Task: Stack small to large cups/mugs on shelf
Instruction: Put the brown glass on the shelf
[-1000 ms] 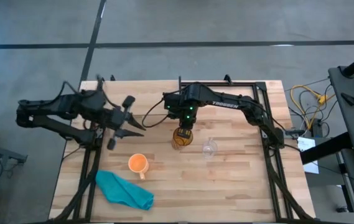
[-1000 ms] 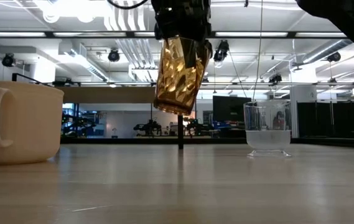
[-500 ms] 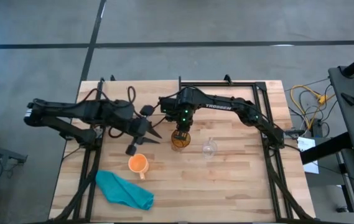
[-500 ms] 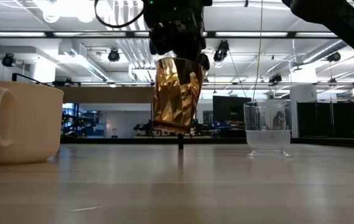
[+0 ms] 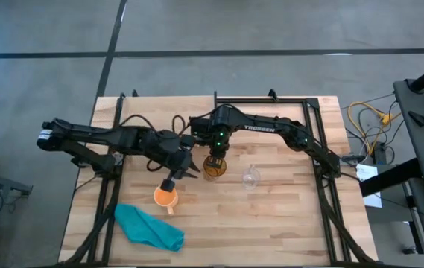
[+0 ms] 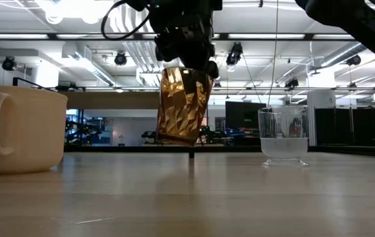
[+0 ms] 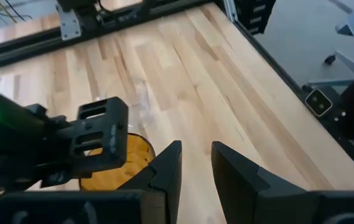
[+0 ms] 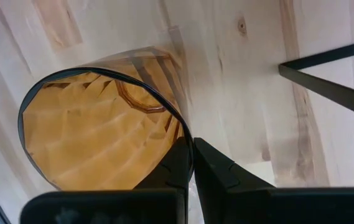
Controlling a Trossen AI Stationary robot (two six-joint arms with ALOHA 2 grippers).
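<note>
Low view first: the right gripper (image 6: pixel 194 66) is clamped on the rim of the amber tumbler (image 6: pixel 182 105), holding it tilted and clear of the table (image 6: pixel 187 197). From above, that tumbler (image 5: pixel 214 167) hangs over the middle of the table, nearer the far edge. The left gripper (image 5: pixel 185 170) sits just beside it, fingers parted, gripping nothing. The orange mug (image 5: pixel 165 196) stands near the left gripper, toward the near edge, and the small clear cup (image 5: pixel 251 178) stands on the tumbler's other side, toward the right edge.
</note>
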